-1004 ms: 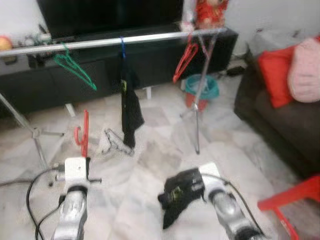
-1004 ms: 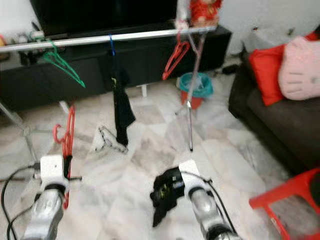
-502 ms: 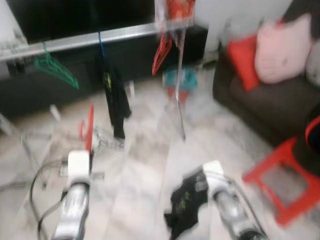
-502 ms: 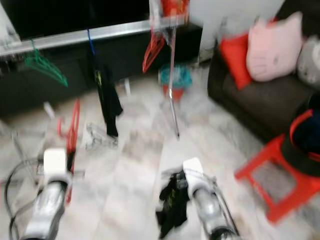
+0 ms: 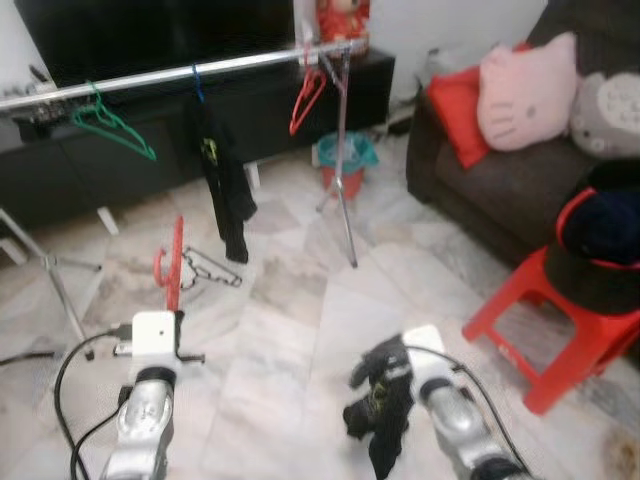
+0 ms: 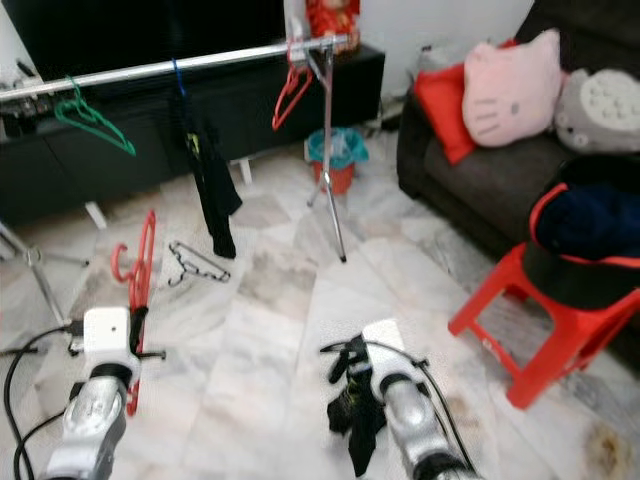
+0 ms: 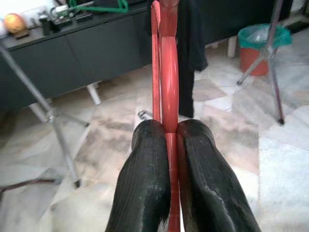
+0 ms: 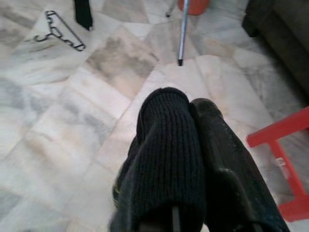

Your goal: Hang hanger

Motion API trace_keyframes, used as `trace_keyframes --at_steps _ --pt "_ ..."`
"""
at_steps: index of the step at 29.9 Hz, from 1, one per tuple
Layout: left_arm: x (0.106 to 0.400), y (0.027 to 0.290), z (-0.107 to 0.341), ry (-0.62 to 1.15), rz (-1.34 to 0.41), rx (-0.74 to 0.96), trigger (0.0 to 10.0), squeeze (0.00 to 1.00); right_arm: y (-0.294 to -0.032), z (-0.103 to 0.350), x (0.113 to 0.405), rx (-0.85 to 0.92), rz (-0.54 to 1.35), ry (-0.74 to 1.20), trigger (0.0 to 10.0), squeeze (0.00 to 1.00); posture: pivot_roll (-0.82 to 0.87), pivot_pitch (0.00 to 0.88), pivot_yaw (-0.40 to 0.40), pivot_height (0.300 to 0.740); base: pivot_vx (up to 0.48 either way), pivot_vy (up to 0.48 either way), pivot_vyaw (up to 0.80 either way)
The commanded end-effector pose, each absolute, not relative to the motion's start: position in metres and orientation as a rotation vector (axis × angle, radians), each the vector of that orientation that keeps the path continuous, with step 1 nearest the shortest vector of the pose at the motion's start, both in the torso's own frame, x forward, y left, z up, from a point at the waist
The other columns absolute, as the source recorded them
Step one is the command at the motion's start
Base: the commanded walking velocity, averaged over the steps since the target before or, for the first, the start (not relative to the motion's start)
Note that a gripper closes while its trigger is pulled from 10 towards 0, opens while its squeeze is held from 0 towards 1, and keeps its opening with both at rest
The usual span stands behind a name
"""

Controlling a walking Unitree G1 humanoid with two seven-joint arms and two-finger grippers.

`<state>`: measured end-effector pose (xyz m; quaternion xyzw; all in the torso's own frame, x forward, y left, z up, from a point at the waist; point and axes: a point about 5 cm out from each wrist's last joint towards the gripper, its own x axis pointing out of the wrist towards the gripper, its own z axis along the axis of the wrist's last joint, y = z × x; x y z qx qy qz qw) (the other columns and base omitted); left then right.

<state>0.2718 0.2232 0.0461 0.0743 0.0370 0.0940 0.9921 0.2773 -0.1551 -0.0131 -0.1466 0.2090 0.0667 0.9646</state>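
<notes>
Both fingers (image 7: 145, 188) of the left gripper (image 7: 166, 130) clamp one red hanger (image 5: 175, 262) upright; the right gripper (image 8: 190, 108) pinches one black garment (image 5: 385, 410). One rail (image 5: 180, 75) carries three hangers. A red stool (image 5: 565, 325) has come further into view
</notes>
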Motion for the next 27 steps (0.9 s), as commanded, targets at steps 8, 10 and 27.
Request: trace_keyframes --at_steps 8,10,27 --pt "0.2711 0.2227 0.0461 0.074 0.201 0.137 10.0 0.00 -0.1572 -0.0111 0.2785 -0.330 0.147 0.407 10.0 0.00 -0.06 0.000 0.031 0.736 -0.278 0.000 0.19" --pt "0.2711 0.2224 0.0462 0.073 0.201 0.137 10.0 0.00 -0.1568 -0.0114 0.2781 -0.340 0.151 0.405 10.0 0.00 -0.06 0.000 0.030 0.736 -0.249 0.000 0.80" --pt "0.2709 0.2212 0.0462 0.071 0.199 0.138 10.0 0.00 -0.1572 -0.0132 0.2772 -0.333 0.153 0.423 10.0 0.00 -0.06 0.000 0.028 0.736 -0.028 0.000 0.71"
